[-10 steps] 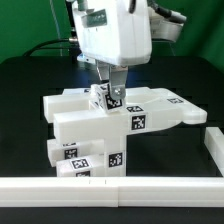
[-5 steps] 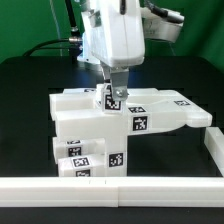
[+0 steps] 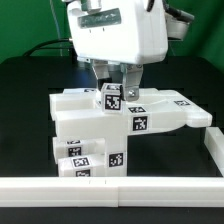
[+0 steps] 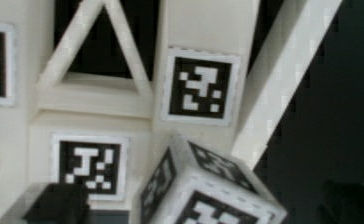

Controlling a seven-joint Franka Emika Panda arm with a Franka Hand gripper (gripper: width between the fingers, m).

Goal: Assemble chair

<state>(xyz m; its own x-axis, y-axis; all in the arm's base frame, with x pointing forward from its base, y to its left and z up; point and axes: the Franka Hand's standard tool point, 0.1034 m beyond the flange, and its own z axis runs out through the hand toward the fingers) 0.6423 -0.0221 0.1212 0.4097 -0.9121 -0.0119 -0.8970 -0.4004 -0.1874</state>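
**One cube, two jaws standing wide**

Exterior view first. The chair sits mid-table, a chunky white stack. A flat plate spreads on top toward the exterior view's right, and long blocks are piled beneath it on the exterior view's left, with black-and-white tags on their faces. The gripper hangs straight above, jaws spread, one finger on each side of the small cube that stands on the plate. It grips nothing.

There is room to move over the black table, which lies bare behind the stack and off to the exterior view's left. The front is tighter: the long white rail runs along the near edge, close to the lowest block. A short stretch of rail also sits near the plate's tip.

Now the wrist view, close and rather blurred. The cube looms with one corner forward and tags on three faces. One dark finger stands beside it, and a sliver of white plate shows between the two. Farther off, two larger tags lie flat on the plate, and dark triangular openings cut through the white.

Only this camera shows that gap at the finger. Only the exterior one gives the whole stack and the rail.
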